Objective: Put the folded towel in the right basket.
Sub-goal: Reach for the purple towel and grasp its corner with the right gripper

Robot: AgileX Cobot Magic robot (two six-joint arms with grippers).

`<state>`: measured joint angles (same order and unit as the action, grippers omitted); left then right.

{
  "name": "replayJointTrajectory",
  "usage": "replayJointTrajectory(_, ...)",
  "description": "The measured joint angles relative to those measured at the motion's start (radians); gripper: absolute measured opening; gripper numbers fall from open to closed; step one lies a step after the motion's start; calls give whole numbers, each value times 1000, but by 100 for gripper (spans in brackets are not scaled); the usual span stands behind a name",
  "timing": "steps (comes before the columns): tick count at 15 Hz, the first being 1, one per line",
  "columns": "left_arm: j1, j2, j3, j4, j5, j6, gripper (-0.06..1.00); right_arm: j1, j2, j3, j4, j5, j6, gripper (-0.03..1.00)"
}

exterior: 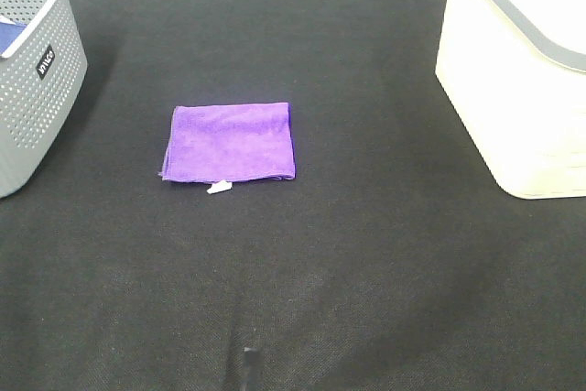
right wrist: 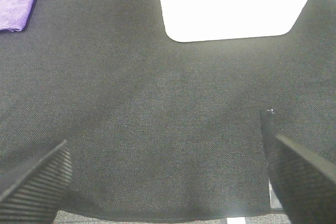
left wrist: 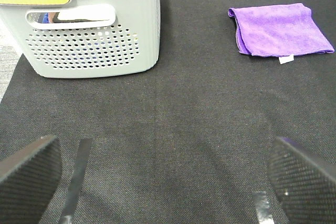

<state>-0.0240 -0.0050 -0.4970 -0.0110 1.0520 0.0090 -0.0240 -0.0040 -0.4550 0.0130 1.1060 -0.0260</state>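
Now, right of the grey basket [exterior: 37, 89], the folded towel [exterior: 229, 142] lies flat on the surface [exterior: 366, 254], well apart from the right basket [exterior: 494, 107], and with left tool [left wrist: 168, 174] and right tool [right wrist: 170, 179] both wide and empty, pinching all layers together seems wise.

Grey basket [exterior: 27, 107], far-left corner of bench: small black label [exterior: 46, 62], white letters set sideways, too small to read. Nothing else legible.
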Motion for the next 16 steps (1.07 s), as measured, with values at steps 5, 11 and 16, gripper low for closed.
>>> replayJointTrajectory(5, 0, 0, 0, 0, 0, 0, 99, 0, 0, 0, 0, -1, 0, 96)
replayJointTrajectory(11, 0, 0, 0, 0, 0, 0, 99, 0, 0, 0, 0, -1, 0, 96)
replayJointTrajectory(16, 0, 0, 0, 0, 0, 0, 99, 0, 0, 0, 0, -1, 0, 96)
